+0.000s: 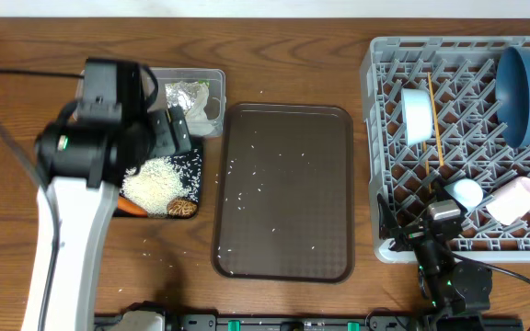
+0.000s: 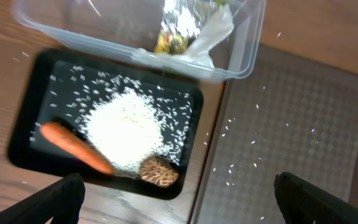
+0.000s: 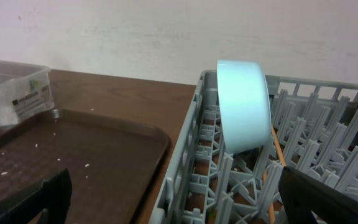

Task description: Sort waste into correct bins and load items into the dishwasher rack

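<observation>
The black tray holds a rice pile, a carrot and a brown lump. The clear tub behind it holds the wrapper and napkin. My left gripper is open and empty above the tray's right side. The grey rack holds the white bowl, blue dish, chopsticks, light blue cup and pink cup. My right gripper is open and empty at the rack's front-left corner.
The brown serving tray lies between the bins and the rack, with loose rice grains scattered on it. A few grains lie on the wooden table beside the black tray.
</observation>
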Robot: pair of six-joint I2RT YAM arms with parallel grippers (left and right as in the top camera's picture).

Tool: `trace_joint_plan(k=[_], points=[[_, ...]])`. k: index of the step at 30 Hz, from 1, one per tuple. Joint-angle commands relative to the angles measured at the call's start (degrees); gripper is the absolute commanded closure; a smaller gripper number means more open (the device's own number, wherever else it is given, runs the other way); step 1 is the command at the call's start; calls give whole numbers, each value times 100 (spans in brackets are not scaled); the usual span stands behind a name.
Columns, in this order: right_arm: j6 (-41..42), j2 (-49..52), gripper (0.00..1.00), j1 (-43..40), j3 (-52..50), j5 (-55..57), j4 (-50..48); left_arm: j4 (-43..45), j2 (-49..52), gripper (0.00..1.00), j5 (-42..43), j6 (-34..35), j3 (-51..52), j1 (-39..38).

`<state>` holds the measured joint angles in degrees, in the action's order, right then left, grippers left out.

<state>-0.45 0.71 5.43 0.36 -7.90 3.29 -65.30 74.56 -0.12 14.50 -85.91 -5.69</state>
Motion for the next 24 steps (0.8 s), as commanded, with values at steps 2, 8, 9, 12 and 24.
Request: trace_joint_plan(k=[2, 8, 9, 12, 24], points=[[81, -22, 1, -59, -4, -4, 26, 420, -1176, 2, -496, -136, 420, -133], [81, -22, 1, -59, -4, -4, 26, 2472, -2876, 2, -981, -503, 1843, -140], [81, -22, 1, -59, -4, -4, 26, 2830, -3202, 2, -979, -645, 2190, -140], [81, -22, 1, -59, -4, -4, 26, 3510, -4022, 2, -981, -798, 3082, -140], [81, -22, 1, -59, -4, -4, 26, 4913, -6780, 2, -953, -625, 6207, -136]])
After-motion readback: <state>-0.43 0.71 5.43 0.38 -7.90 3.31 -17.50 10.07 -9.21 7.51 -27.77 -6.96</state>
